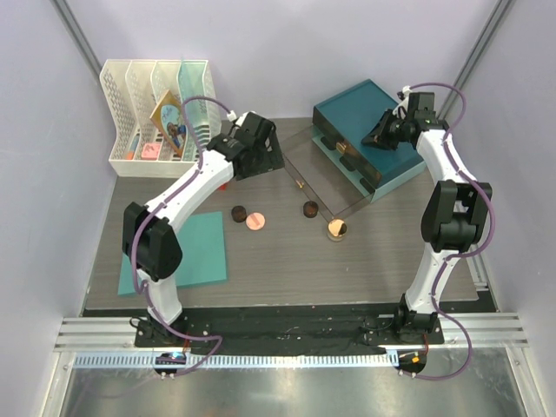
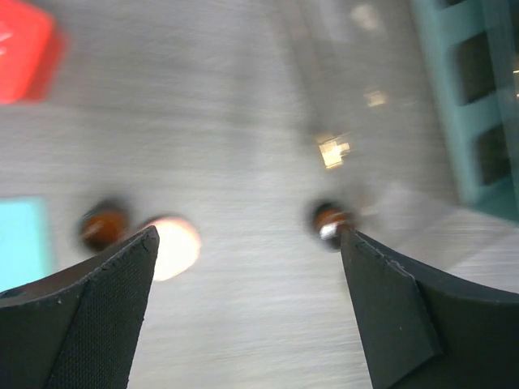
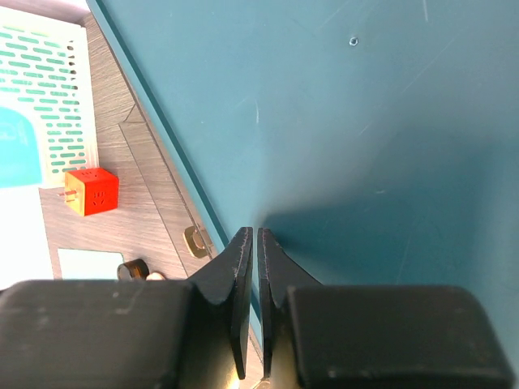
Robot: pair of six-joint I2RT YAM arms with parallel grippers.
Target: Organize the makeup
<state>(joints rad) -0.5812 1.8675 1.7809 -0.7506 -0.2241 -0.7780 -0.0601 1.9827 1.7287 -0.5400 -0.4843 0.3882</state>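
Observation:
Several pieces of makeup lie on the grey table: a dark brown jar (image 1: 237, 213), a pink compact (image 1: 254, 221), a second dark jar (image 1: 309, 208) and a gold-lidded jar (image 1: 337, 229). My left gripper (image 1: 261, 155) hovers behind them. In the blurred left wrist view it (image 2: 247, 235) is open and empty, with a dark jar (image 2: 104, 225) and the pink compact (image 2: 174, 247) by the left finger and another dark jar (image 2: 328, 220) by the right finger. My right gripper (image 1: 382, 135) is over the teal box, and its jaws (image 3: 250, 235) are shut on nothing.
The teal box (image 1: 373, 130) stands at the back right, with a clear panel (image 1: 321, 174) lying open in front of it. A white rack (image 1: 156, 113) is at the back left. A teal mat (image 1: 182, 252) lies front left. A red cube (image 3: 91, 190) sits near the rack.

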